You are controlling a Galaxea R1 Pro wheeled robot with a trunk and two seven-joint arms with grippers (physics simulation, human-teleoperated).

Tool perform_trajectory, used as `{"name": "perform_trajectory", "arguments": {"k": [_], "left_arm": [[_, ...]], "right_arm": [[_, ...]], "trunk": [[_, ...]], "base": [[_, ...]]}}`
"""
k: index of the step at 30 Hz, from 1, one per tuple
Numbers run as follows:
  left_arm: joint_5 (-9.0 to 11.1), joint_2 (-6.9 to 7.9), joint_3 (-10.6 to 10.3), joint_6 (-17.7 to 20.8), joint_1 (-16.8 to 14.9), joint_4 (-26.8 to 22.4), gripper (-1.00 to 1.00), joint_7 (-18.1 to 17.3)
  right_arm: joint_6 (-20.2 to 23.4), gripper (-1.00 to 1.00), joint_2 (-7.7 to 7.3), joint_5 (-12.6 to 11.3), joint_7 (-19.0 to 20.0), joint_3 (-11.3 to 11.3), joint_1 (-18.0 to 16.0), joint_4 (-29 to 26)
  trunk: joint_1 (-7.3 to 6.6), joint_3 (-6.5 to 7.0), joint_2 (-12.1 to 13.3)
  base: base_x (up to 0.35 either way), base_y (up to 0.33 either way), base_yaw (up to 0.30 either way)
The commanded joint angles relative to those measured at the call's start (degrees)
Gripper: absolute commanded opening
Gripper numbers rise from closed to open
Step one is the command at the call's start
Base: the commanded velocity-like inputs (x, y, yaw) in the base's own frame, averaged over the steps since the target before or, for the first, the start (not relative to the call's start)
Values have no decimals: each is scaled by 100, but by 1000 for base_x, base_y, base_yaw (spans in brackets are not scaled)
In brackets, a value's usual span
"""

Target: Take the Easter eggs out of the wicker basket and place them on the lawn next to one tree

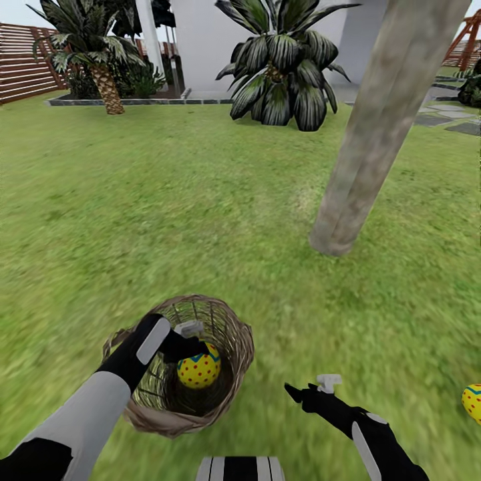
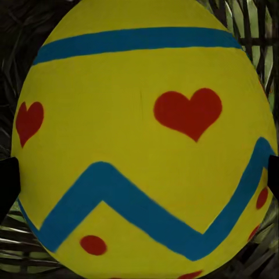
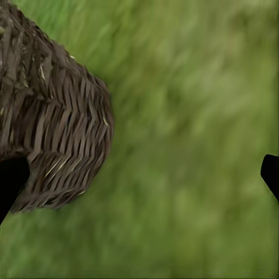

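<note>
Closest to the robot, the right end effector (image 1: 314, 389) hangs low over the lawn (image 1: 167, 200), just right of the wicker basket (image 1: 237, 334). Its two dark fingers stand wide apart and there is nothing between them. In the right wrist view, one black fingertip (image 3: 11, 180) sits at one edge and the other at the far edge, with the woven side of the basket (image 3: 52, 133) and blurry green grass (image 3: 192, 145) between them.

At the right edge of the head view, one Easter egg (image 1: 473, 402) lies on the grass, well apart from the basket.

The left end effector (image 1: 190, 341) reaches down into the basket. Another Easter egg (image 1: 198, 367) sits inside the basket, right at its fingers. In the left wrist view this egg (image 2: 145, 145) looks very big, yellow with red hearts, red dots and a blue zigzag. A dark fingertip (image 2: 8, 183) shows on each side of it, very close. I cannot tell if the fingers are squeezing the egg yet.

Farther off to the right, the tree (image 1: 381, 127) stands with its thick grey-brown trunk leaning in the picture.

Far away are a dark broad-leaved plant (image 1: 284, 67), a small palm (image 1: 100, 60), a white wall (image 1: 200, 40) and a brown fence (image 1: 23, 63).
</note>
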Motion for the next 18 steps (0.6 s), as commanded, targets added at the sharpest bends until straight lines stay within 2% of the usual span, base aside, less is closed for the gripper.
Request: {"name": "perform_trajectory", "arguments": {"k": [1, 11, 18], "left_arm": [[55, 7, -27, 8, -2, -7, -100, 45], [54, -2, -22, 23, -2, -6, -100, 161], [55, -3, -18, 23, -2, 1, -100, 172]], "right_arm": [[53, 100, 1, -48, 21, -11, -2, -4], [50, 100, 1, -48, 29, -11, -4, -4], [50, 100, 1, -48, 38, -11, -4, 5]], "trunk": [[-3, 19, 0], [-29, 240, 13], [-183, 366, 294]], "base": [[0, 0, 0], [0, 0, 0], [0, 0, 0]]}}
